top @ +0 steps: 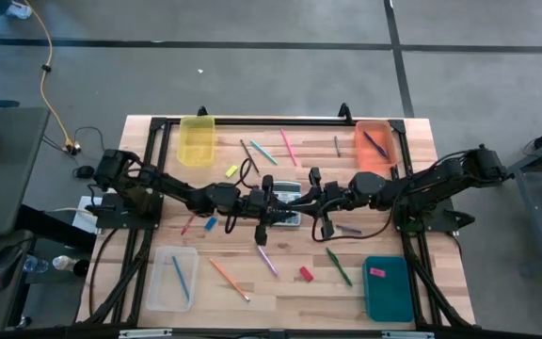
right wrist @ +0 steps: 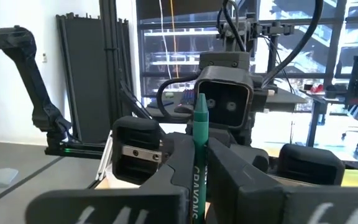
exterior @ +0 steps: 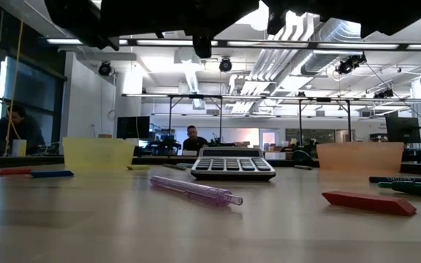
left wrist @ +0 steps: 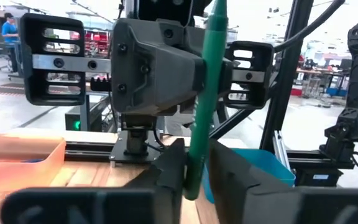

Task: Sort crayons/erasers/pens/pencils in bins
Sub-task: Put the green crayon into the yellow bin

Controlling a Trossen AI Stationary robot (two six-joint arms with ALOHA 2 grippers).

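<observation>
My two grippers meet nose to nose above the grey calculator at the table's middle, the left gripper and the right gripper. A long thin green crayon stands between them, about upright. Its pointed tip is up and white letters are printed on its shaft. Both grippers are shut on it. The yellow bin and orange bin stand at the far edge. The clear bin and teal bin stand at the near edge. My left gripper pinches the green crayon's lower part between its two fingers. The fingers come level from the table's left and lie across the crayon. The crayon stands tilted slightly, clear of the table. My right gripper pinches the green crayon's printed shaft between its two fingers. The fingers come level from the table's right and lie across the crayon. The pointed end stands up above the fingers.
Loose on the table lie a purple pen, a red crayon, an orange pencil, a dark green pen, a red eraser, a yellow eraser and a pink pencil. A blue pencil lies in the clear bin.
</observation>
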